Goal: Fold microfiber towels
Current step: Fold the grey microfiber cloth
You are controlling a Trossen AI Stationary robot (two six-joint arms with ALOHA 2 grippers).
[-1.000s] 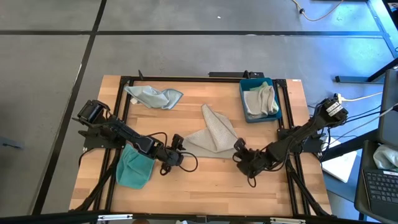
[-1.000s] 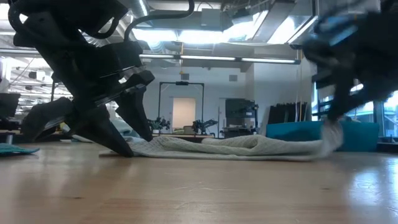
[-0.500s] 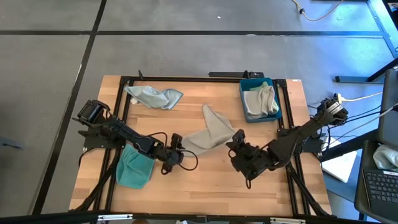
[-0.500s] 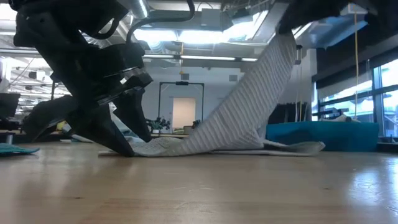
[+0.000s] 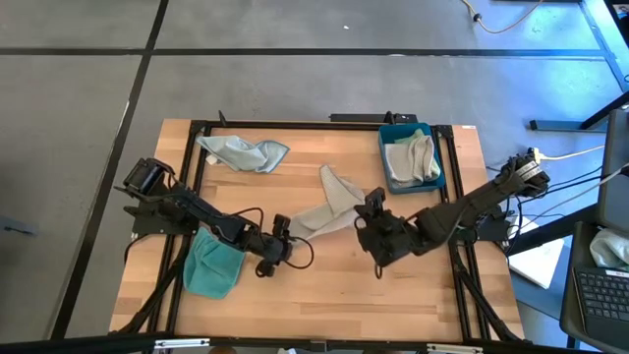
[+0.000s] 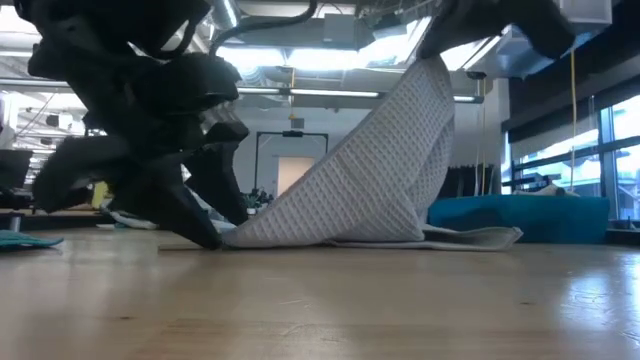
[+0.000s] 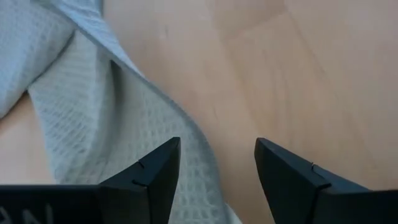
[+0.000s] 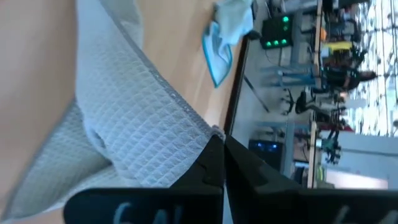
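Lifted higher and carried toward the left gripper: a corner of the light grey waffle-weave microfiber towel, pinched in the fully closed right gripper. Half open at the towel's near edge, left fingers, gripping nothing

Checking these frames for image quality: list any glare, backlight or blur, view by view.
Low view: bright ceiling lights backlight the left pincer into a silhouette, and the table shows sheen. Right wrist view: the room beyond is blurred, the grey towel sharp. High view: bluish glare on the floor at the right.
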